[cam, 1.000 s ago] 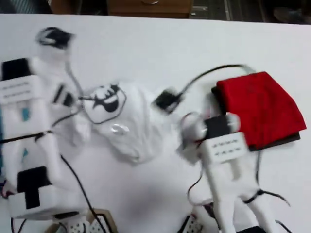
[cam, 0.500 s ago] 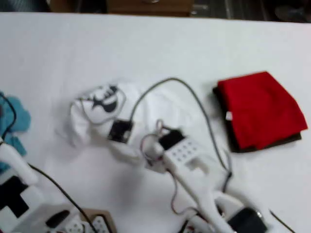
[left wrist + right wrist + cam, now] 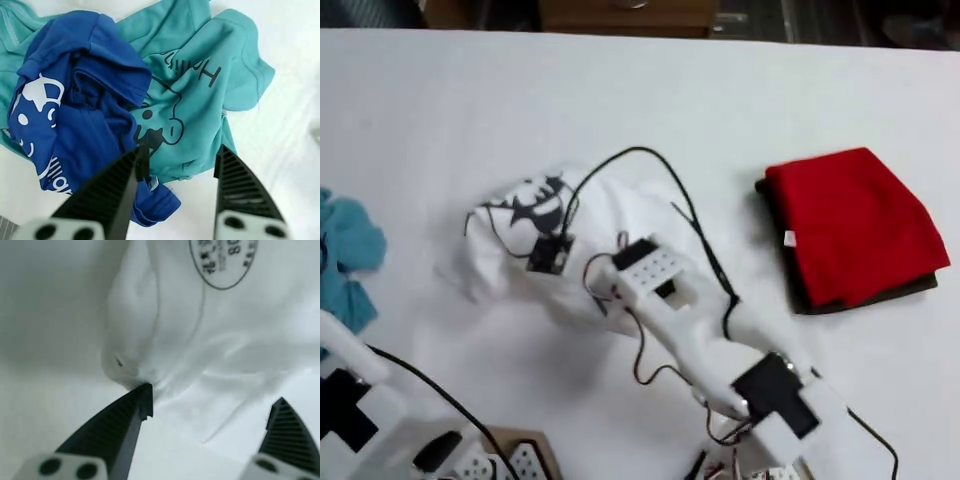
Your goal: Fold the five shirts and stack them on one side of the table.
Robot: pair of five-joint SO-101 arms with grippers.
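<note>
My right gripper hangs wide open just above the white shirt, which lies crumpled mid-table with its black print facing up. My left gripper is also spread wide, over the teal shirt and blue shirt, bunched together at the left edge of the table. The red shirt sits folded on the right. Since half a second ago my right arm has swung further across the white shirt.

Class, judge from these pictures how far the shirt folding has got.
Done: a folded red shirt lies stacked on a dark shirt. In hand: the open right gripper is at the crumpled white shirt. Left: the blue shirt and teal shirt, heaped unfolded under the open left gripper.
</note>
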